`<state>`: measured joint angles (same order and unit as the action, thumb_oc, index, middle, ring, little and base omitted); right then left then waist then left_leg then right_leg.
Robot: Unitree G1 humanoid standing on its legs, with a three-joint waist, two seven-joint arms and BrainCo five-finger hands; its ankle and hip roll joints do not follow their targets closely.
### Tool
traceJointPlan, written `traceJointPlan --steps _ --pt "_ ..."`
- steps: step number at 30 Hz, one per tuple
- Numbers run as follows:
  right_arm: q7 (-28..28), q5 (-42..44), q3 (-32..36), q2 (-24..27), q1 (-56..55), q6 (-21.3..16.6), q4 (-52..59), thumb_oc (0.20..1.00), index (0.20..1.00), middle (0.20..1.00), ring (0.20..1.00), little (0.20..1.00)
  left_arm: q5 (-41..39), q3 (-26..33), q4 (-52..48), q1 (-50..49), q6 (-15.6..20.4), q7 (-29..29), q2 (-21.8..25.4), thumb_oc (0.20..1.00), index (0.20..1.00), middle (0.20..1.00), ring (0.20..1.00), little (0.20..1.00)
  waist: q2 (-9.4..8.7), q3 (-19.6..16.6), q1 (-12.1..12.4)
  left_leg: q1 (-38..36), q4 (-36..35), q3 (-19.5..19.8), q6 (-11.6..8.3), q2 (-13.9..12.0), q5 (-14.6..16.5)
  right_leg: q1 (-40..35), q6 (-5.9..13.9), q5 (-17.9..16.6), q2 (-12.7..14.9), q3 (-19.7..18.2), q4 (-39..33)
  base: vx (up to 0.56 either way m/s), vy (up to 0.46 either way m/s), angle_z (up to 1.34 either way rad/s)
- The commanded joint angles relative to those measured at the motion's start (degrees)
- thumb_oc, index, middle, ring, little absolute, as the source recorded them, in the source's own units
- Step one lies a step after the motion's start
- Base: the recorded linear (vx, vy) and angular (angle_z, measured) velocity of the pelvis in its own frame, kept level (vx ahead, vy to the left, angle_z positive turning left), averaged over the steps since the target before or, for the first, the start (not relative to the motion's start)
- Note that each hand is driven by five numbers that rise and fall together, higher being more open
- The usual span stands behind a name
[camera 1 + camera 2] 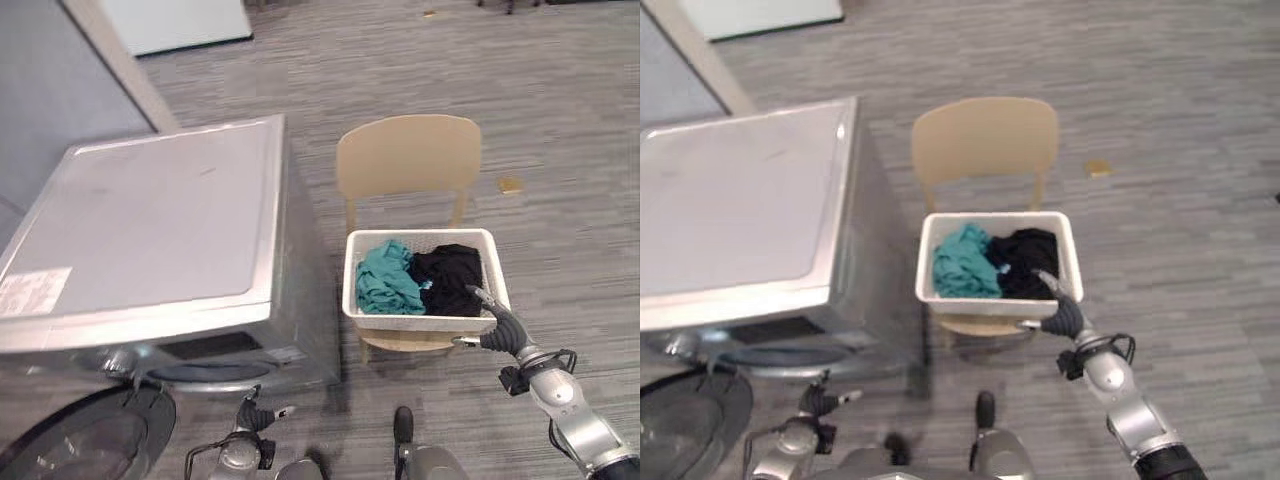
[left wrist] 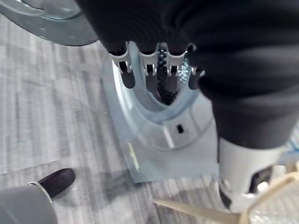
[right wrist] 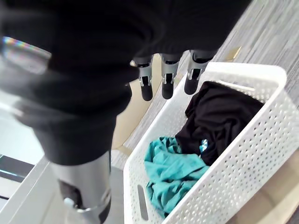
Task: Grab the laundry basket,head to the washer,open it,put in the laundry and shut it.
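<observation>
On the left side, a silver-grey washer (image 1: 150,240) is seen from above, and its round glass door (image 1: 80,440) is swung open at the lower left corner. Near the washer front, the left hand (image 1: 250,415) is held low above the floor; in its wrist view its fingers (image 2: 126,74) are relaxed and nothing is held by them. Just beside the washer, a light wooden chair (image 1: 408,160) is placed, and the white perforated laundry basket (image 1: 420,322) is set on its seat. Inside the basket, a teal garment (image 1: 385,278) is laid on the left and a black garment (image 1: 450,275) on the right, touching each other. At the basket's near right corner, the right hand (image 1: 500,325) is found, with the fingers (image 3: 168,81) straight above the rim and nothing grasped.
</observation>
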<state>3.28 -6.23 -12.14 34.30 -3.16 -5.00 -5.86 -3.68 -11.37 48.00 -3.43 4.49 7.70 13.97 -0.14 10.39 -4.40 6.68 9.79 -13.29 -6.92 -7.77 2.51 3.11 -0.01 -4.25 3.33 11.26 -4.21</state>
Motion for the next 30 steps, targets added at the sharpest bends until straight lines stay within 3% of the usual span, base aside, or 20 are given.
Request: traceJointPlan --steps 1,2,7,12,18,23,30 --pt "2.7 -2.0 -0.4 0.4 6.0 -2.0 -1.1 1.000 1.000 1.000 1.000 1.000 0.3 -0.4 0.2 0.7 1.1 0.7 1.9 1.000 1.000 1.000 1.000 1.000 -0.87 3.1 2.5 1.0 -2.9 2.5 1.61 2.3 -2.8 -2.8 4.97 8.7 0.8 -1.9 2.3 0.14 0.004 -0.58" --pt "3.2 -2.6 -1.2 0.8 7.2 -1.7 -3.4 1.000 1.000 1.000 1.000 1.000 -0.3 -0.2 0.4 0.2 1.2 0.3 1.9 1.000 1.000 1.000 1.000 1.000 -0.43 3.2 3.3 1.5 -4.7 4.1 1.54 2.5 -3.4 -3.1 4.82 9.2 0.1 -2.6 2.6 0.16 0.007 -0.56" --pt "3.3 -3.6 -2.3 1.5 9.4 -1.4 -6.3 1.000 1.000 1.000 1.000 1.000 0.5 -0.4 1.6 -1.2 1.0 0.0 2.6 1.000 1.000 1.000 1.000 1.000 -0.08 3.2 3.9 0.1 -5.6 4.9 2.24 3.6 -3.2 -3.4 4.61 10.0 -0.2 -3.1 3.9 0.11 0.062 -0.30" --pt "4.0 -5.7 -4.6 3.3 13.6 -1.2 -8.9 1.000 1.000 1.000 1.000 1.000 0.9 0.3 3.5 -0.9 1.2 0.6 3.8 1.000 1.000 1.000 1.000 1.000 -0.55 2.9 5.1 -1.9 -8.4 4.5 3.12 4.5 -3.0 -2.9 5.22 10.0 0.3 -3.3 4.7 0.08 0.079 0.05" --pt "6.1 -9.5 -10.6 5.2 24.1 -0.3 -15.6 1.000 1.000 1.000 1.000 1.000 -0.4 -0.2 2.9 0.6 2.1 1.5 5.0 1.000 1.000 1.000 1.000 1.000 -0.99 4.7 7.1 0.7 -8.5 5.2 3.71 4.8 -3.0 1.1 5.67 9.1 1.0 -2.8 5.5 -0.04 0.040 0.05" --pt "9.4 -11.6 -17.6 2.2 36.6 1.8 -30.2 1.000 1.000 1.000 1.000 1.000 -3.5 -1.7 2.2 2.9 3.4 2.8 5.5 1.000 1.000 1.000 1.000 1.000 -0.63 8.3 10.3 6.3 -8.4 7.0 3.57 5.0 -4.9 6.9 5.65 7.5 1.3 -1.7 6.5 -0.13 0.004 0.18" --pt "13.0 -10.4 -21.3 -2.4 47.9 3.7 -46.1 1.000 1.000 1.000 1.000 1.000 -6.7 -3.0 2.8 6.4 4.7 4.7 7.1 1.000 1.000 1.000 1.000 1.000 -0.16 12.6 14.8 12.6 -9.2 10.1 2.60 4.8 -8.2 11.8 5.71 6.2 1.7 1.7 6.3 -0.08 -0.043 0.33"
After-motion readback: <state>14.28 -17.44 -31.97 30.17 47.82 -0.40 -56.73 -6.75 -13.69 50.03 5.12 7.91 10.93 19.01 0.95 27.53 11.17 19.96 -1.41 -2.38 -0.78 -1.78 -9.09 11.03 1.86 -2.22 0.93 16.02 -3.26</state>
